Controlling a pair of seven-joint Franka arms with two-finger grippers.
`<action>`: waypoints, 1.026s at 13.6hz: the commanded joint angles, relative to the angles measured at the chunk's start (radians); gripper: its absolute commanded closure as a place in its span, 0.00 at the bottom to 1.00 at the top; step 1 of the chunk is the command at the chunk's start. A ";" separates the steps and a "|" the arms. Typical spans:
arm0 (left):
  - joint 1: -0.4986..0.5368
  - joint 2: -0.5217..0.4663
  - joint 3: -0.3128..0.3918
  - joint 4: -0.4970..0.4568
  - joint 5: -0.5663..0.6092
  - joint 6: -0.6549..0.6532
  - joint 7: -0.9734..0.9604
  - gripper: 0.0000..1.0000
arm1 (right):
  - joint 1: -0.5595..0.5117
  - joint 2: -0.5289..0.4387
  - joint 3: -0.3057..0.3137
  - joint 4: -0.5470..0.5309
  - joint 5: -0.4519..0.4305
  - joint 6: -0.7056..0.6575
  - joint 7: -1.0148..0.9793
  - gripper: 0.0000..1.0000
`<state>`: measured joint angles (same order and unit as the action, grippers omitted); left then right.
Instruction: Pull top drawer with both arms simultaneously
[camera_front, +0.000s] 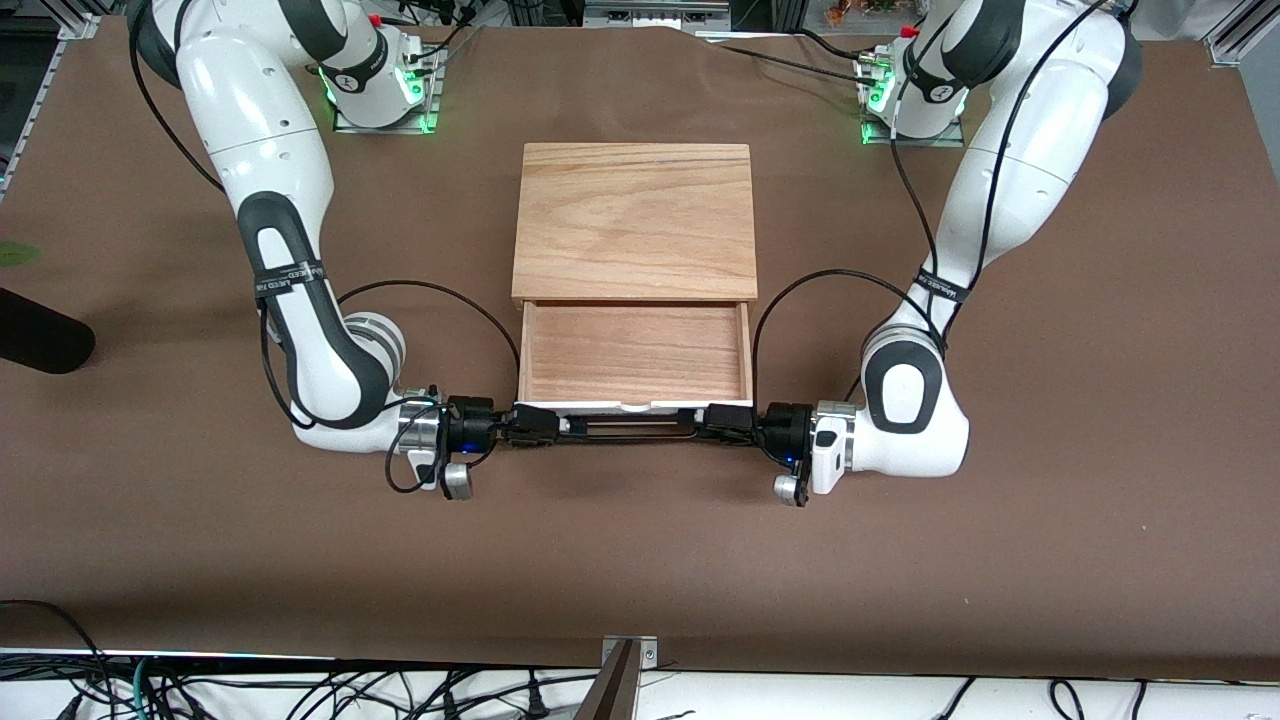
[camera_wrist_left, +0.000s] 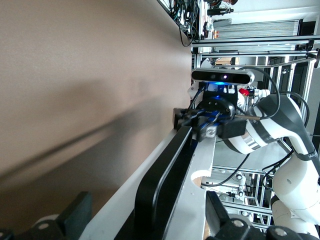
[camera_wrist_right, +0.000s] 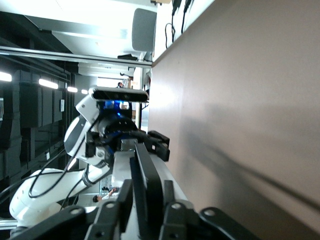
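Observation:
The top drawer (camera_front: 600, 405) stands pulled out of the cabinet (camera_front: 635, 220) toward the front camera, its reddish-tan tray (camera_front: 635, 350) bare. A black wire handle (camera_front: 630, 428) runs along the white front panel. My left gripper (camera_front: 722, 424) is at the handle's end toward the left arm's side. In the left wrist view it (camera_wrist_left: 147, 220) is wide open, fingers (camera_wrist_left: 75, 212) well clear of the handle (camera_wrist_left: 170, 165). My right gripper (camera_front: 535, 424) is at the other end. Its fingers (camera_wrist_right: 122, 200) flank the handle (camera_wrist_right: 145, 165) with thin gaps, so it (camera_wrist_right: 146, 202) is slightly open.
The brown table (camera_front: 640, 560) spreads around the cabinet. A dark rounded object (camera_front: 40, 340) lies at the right arm's end of the table. Cables (camera_front: 300, 690) hang along the edge nearest the front camera. Both green-lit arm bases (camera_front: 385, 95) stand farthest from that camera.

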<state>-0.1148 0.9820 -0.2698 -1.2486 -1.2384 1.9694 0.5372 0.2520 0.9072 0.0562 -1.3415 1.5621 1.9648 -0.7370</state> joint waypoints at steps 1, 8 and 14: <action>0.017 -0.035 0.007 -0.008 0.016 -0.072 -0.017 0.00 | -0.011 0.002 0.014 0.053 0.016 0.012 0.031 0.00; 0.047 -0.063 0.058 -0.008 0.077 -0.184 -0.016 0.00 | -0.020 -0.007 0.002 0.099 -0.139 0.011 0.034 0.00; 0.058 -0.101 0.058 -0.009 0.244 -0.185 -0.017 0.00 | -0.019 -0.071 -0.041 0.170 -0.625 0.000 0.200 0.00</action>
<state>-0.0669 0.9237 -0.2184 -1.2310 -1.0862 1.8011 0.5343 0.2273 0.8744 0.0210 -1.1807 1.0826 1.9732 -0.5840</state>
